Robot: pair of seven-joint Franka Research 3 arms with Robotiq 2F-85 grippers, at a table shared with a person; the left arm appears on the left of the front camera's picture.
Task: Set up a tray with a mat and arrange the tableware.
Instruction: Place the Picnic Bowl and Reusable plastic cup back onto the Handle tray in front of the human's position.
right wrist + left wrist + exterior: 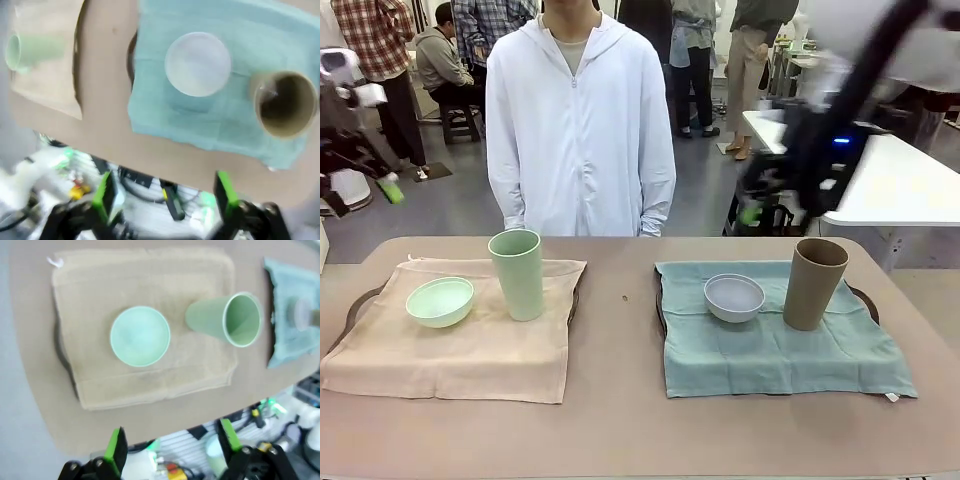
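A pale green bowl (440, 301) (140, 336) and a tall pale green cup (517, 274) (225, 320) stand on a beige mat (460, 335) (145, 375) over a dark tray (355, 303) at the left. A small white bowl (734, 297) (198, 63) and a tall brown cup (814, 283) (285, 103) stand on a teal mat (770, 350) (200, 120) over another tray (863, 298) at the right. My left gripper (388, 188) (172, 445) hangs open high above the table's left edge. My right gripper (752, 212) (162, 192), blurred, is open high above the far right.
A person in a white hooded jacket (578, 120) stands at the table's far side, arms down. A small crumb (625, 298) lies between the two mats. A white table (880, 180) stands behind at the right.
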